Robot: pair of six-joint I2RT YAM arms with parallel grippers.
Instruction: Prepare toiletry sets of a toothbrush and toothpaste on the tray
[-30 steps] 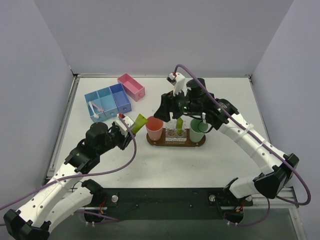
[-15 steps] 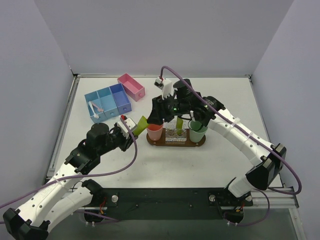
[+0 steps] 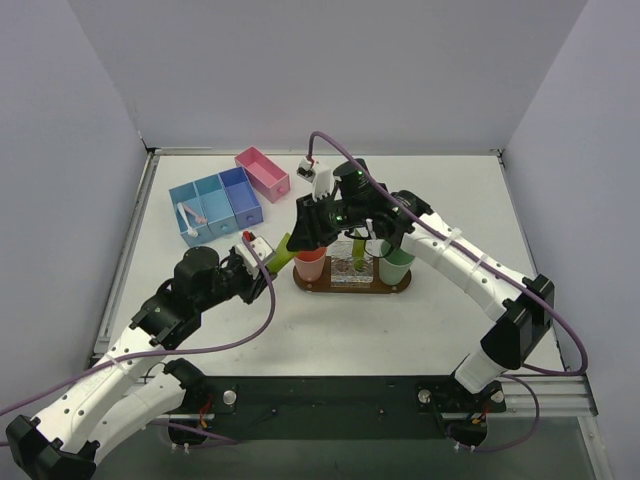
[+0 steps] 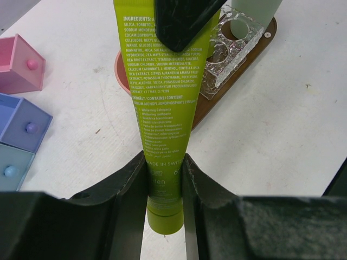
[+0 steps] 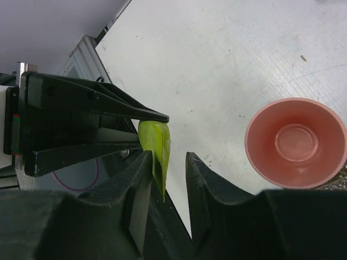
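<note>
My left gripper [image 3: 264,262] is shut on the cap end of a yellow-green toothpaste tube [image 3: 281,249], which points up toward the tray [image 3: 345,288]. In the left wrist view the tube [image 4: 162,81] runs up from my gripper [image 4: 164,176]. My right gripper [image 3: 299,236] is at the tube's flat end. In the right wrist view its jaws [image 5: 168,162] stand apart around the tube's crimped edge [image 5: 157,142], which lies against one finger. A second tube [image 3: 357,250] stands in a clear holder on the tray. A pale toothbrush [image 3: 188,217] lies in a blue bin.
A salmon cup [image 3: 310,264] and a green cup [image 3: 396,266] stand on the tray beside a clear holder [image 4: 227,43]. Blue bins [image 3: 215,203] and a pink bin [image 3: 262,172] sit at the back left.
My right gripper has moved left from above the tray to the flat end of the tube. My left gripper has held the tube nearly still.
</note>
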